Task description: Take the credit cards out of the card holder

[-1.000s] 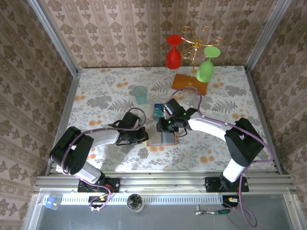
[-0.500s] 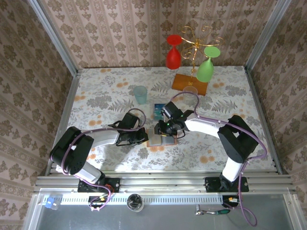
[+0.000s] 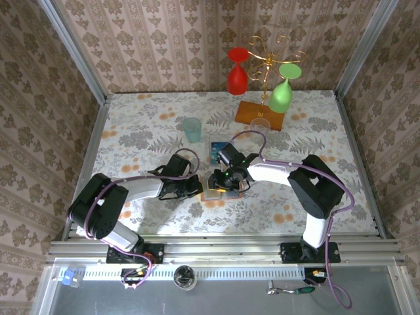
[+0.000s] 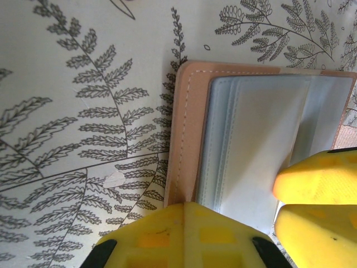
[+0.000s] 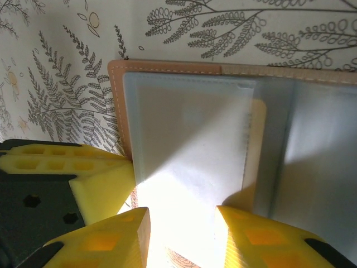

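Bright even overhead light, soft shadows, white glare patch on the card holder (image 5: 212, 145), foreground slightly blurred.

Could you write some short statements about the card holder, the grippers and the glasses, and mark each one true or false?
1. The card holder lies open on the table. True.
2. The right gripper is shut. False: its jaws stand apart above the holder's grey-blue pocket.
3. The left gripper sits over the holder's tan edge. True.
4. The red glass stands upright on the table. False: it hangs upside down on the gold rack.
5. A blue card lies on the table beyond the holder. True.
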